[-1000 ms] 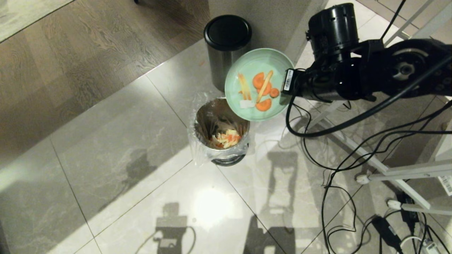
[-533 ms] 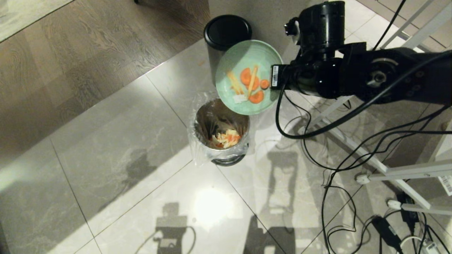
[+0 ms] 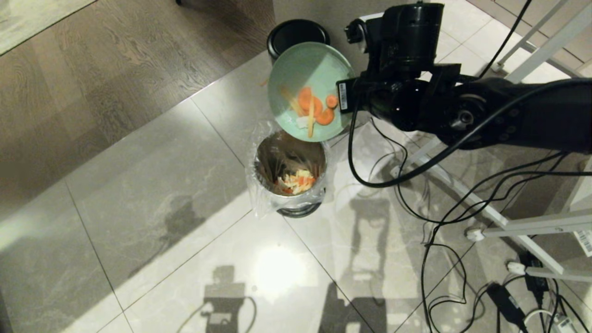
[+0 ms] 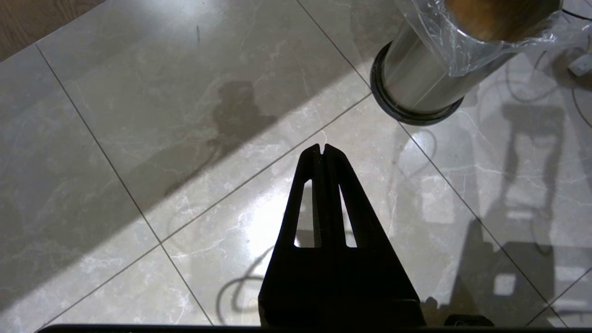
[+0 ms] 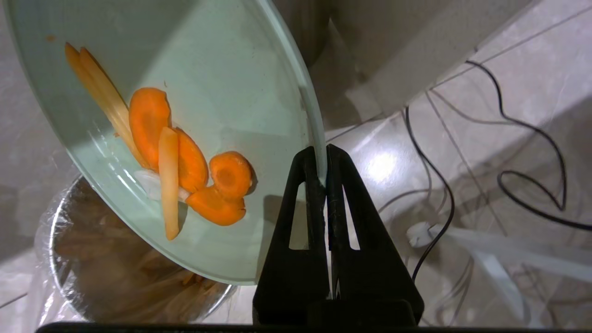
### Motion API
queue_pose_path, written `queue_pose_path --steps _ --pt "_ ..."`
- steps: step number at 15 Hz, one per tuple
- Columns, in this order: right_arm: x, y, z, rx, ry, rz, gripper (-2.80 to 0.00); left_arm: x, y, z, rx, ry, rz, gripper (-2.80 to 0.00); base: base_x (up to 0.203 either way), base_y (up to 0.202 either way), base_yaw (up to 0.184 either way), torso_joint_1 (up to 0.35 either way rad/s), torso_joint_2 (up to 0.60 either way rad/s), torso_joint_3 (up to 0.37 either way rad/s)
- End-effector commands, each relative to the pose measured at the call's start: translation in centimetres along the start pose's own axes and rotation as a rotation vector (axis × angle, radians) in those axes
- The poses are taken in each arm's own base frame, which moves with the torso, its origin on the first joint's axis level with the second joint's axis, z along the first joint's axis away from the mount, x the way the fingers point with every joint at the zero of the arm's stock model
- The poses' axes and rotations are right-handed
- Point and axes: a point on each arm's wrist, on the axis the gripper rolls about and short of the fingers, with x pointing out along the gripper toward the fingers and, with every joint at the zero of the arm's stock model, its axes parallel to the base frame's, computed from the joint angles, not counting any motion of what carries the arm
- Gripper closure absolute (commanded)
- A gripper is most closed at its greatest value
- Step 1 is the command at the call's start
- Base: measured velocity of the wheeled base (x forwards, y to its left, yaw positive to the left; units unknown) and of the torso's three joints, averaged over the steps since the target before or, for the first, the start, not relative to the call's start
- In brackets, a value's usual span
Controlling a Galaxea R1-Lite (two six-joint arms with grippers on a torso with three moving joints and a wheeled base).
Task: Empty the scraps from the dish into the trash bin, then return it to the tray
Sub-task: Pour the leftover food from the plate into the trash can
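Mint-green dish [image 3: 309,74] tilted, low edge toward bin [image 3: 290,173]

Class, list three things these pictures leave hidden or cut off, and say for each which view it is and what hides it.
1. Lidded bin: head view, mostly covered by the dish.
2. Trash bin: right wrist view, its far rim hidden under the tilted dish; in the left wrist view its top is cut by the frame edge.
3. Right gripper: head view, its jaws hidden behind the wrist housing.
4. Tray: in no view.

Right gripper [image 5: 322,172] clamped; left gripper [image 4: 322,149] closed, idle
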Motion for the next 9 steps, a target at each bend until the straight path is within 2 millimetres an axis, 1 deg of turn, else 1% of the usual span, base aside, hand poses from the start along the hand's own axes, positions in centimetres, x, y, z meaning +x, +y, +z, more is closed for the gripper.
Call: queue_pose_path --steps 1,3,7,9 --pt "0.3 0.2 -0.2 -0.012 -0.009 -0.004 0.00 0.0 0.0 0.0 -0.001 0.001 0.001 0.00 0.000 0.000 0.000 0.000 0.00 0.000" --pt "0.4 0.3 -0.2 -0.037 -0.027 -0.007 0.00 0.0 0.0 0.0 -0.001 0.001 -0.001 0.00 0.000 0.000 0.000 0.000 0.00 0.000" --pt "0.9 0.7 0.3 -0.127 -0.127 -0.028 0.00 0.0 0.0 0.0 -0.001 0.001 -0.001 0.00 0.000 0.000 0.000 0.000 0.00 0.000" --pt "0.7 1.5 0.5 -0.160 -0.169 -0.023 0.00 0.0 0.0 0.0 -0.001 0.001 0.001 0.00 0.000 0.000 0.000 0.000 0.00 0.000"
